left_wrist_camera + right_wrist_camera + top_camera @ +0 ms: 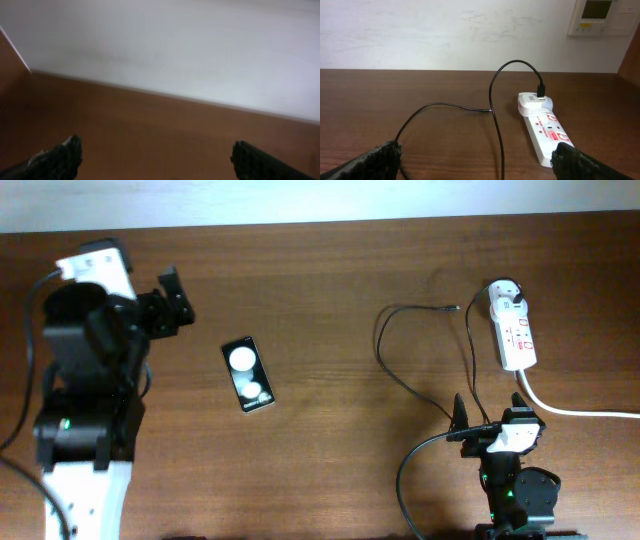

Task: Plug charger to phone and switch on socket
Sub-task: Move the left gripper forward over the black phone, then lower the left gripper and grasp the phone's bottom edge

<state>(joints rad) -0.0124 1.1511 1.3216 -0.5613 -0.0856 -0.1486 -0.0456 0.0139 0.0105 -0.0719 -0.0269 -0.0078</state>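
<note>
Phone [248, 374] lay four o'clock from my left gripper [175, 298], charger [534, 104] in socket [518, 340]; it and my right gripper [488, 408] both gaped.

Black phone [248, 374] lies flat mid-table; charger [535, 103] plugged into white socket [516, 337], tip loose.

A dark brown wooden table [330, 430] fills most of the overhead frame, a plain white wall [445, 35] rises behind its far edge, and a pale wall panel [597, 17] with a small screen sits at the upper right of the right wrist view.
</note>
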